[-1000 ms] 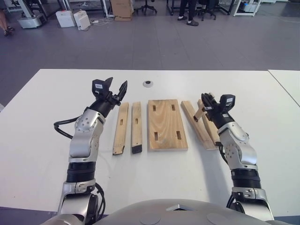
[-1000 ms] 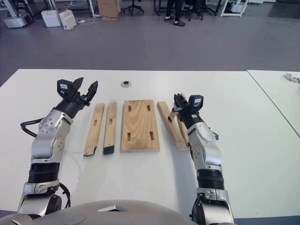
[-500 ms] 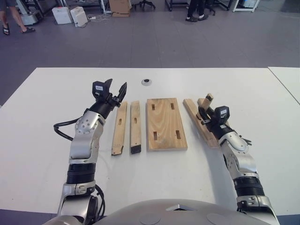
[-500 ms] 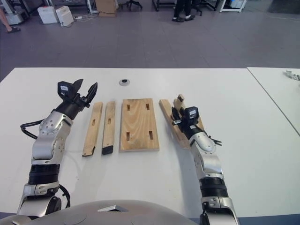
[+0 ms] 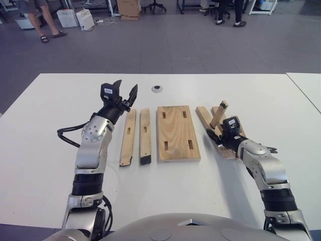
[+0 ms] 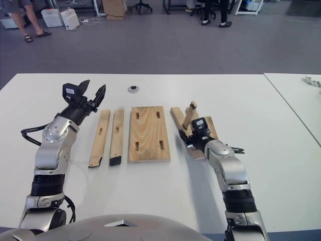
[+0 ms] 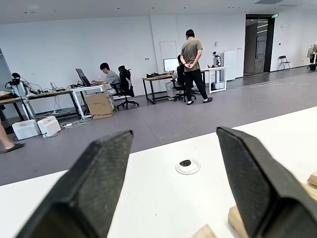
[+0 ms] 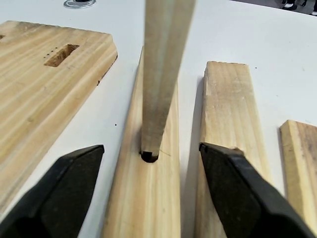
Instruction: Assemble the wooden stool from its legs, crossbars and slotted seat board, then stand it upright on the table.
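The slotted seat board (image 5: 178, 133) lies flat mid-table. Two legs (image 5: 128, 136) (image 5: 145, 135) lie side by side to its left. On its right lie more leg pieces (image 5: 228, 143); a short crossbar (image 5: 218, 114) stands tilted in the slot of the nearer leg (image 8: 148, 208). My right gripper (image 5: 216, 136) sits low over that leg, open, its fingers (image 8: 64, 193) on either side of the leg, with the crossbar (image 8: 166, 74) just beyond them. My left gripper (image 5: 124, 93) hovers open above the far end of the left legs, holding nothing.
A round cable grommet (image 5: 157, 89) is set into the table behind the board. White tabletop stretches left of my left arm and right of my right arm. A second table's edge (image 5: 306, 88) lies at the far right.
My right gripper has drawn back toward me and lowered, letting go of the crossbar, which now stands in the leg's slot. The left arm has stayed put.
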Available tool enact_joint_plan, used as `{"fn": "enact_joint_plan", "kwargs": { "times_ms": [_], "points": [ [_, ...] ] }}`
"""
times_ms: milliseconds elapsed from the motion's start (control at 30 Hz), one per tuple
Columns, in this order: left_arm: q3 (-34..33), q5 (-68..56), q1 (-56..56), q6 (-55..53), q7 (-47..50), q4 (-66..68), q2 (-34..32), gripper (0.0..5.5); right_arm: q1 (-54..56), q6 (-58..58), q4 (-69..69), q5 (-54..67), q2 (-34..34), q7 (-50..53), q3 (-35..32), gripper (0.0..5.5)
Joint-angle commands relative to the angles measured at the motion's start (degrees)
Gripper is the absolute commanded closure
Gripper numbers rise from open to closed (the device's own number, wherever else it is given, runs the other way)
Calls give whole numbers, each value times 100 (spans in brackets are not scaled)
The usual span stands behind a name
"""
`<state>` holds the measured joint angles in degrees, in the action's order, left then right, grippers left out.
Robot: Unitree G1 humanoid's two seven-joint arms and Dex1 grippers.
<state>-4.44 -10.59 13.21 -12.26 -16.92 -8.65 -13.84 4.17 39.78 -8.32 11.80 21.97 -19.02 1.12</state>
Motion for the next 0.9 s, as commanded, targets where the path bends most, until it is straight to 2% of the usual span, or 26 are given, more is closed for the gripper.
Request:
{"fn": "enact_joint_plan", "kwargs": {
  "times_ms": [33, 233, 367, 633, 733, 833, 900],
  "points": [
    [72, 74, 74, -108, 60, -62, -9, 240, -41, 210, -141, -203, 255, -157, 274, 193],
    [106, 89, 70, -91, 83, -34, 8, 240, -76, 1, -228, -553, 402, -212, 543, 193],
    [124, 92, 72, -85, 75, -12, 5, 240, -79, 164, -97, -582, 307, -151, 467, 193],
    [257, 121, 113, -175, 16, 8, 15, 240, 98, 768, -34, -237, 68, -167, 211, 328],
    [129, -338, 349, -811, 35, 34, 200, 185, 311, 802, 4, -51, -139, -83, -73, 343],
    [-347, -1599, 858, -2139, 145, 101, 666, 134, 770, 504, -328, 354, -274, -270, -457, 343],
    [-641, -2464, 1184, -2927, 262, 170, 990, 127, 1066, 214, -595, 514, -236, -519, -457, 343]
  ]
}}
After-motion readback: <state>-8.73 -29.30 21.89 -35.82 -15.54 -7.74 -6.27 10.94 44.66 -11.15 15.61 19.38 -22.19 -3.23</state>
